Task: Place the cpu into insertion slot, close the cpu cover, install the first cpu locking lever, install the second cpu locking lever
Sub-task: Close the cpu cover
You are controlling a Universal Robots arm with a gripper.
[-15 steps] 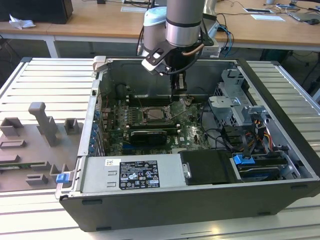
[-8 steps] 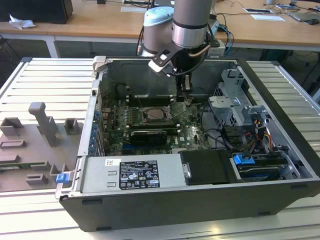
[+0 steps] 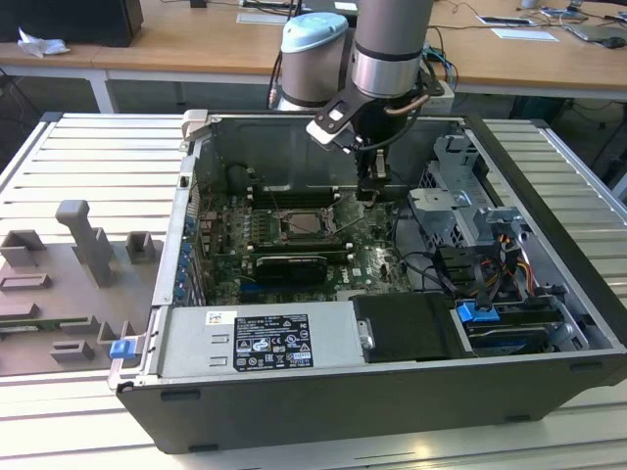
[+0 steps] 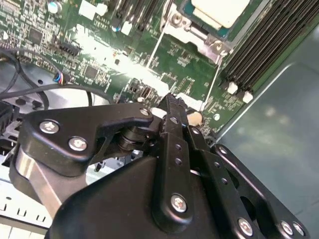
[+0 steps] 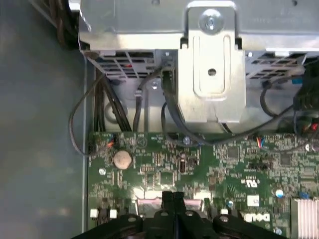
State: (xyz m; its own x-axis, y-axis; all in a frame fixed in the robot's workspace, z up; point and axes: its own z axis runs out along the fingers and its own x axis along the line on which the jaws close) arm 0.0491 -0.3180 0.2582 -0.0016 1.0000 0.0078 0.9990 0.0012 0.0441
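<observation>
The insertion slot (image 3: 307,223) sits in the middle of the green board inside the open computer case. In the second wrist view the cpu (image 4: 219,10) lies in it, pale top up, with the silvery cpu cover (image 4: 202,37) lying flat around it. Two thin wire locking levers stick out from the socket. My gripper (image 3: 370,192) hangs just above the board on the exterior view's right of the socket. Its black fingertips (image 5: 167,196) are pressed together with nothing visible between them, close to a round coin battery (image 5: 122,159).
Black memory slots (image 4: 259,47) flank the socket. A metal drive cage (image 3: 460,191) and loose cables (image 5: 94,124) crowd the exterior view's right. A power supply box (image 3: 265,338) fills the case's front. Grey fixtures (image 3: 88,245) stand on the table at the exterior view's left.
</observation>
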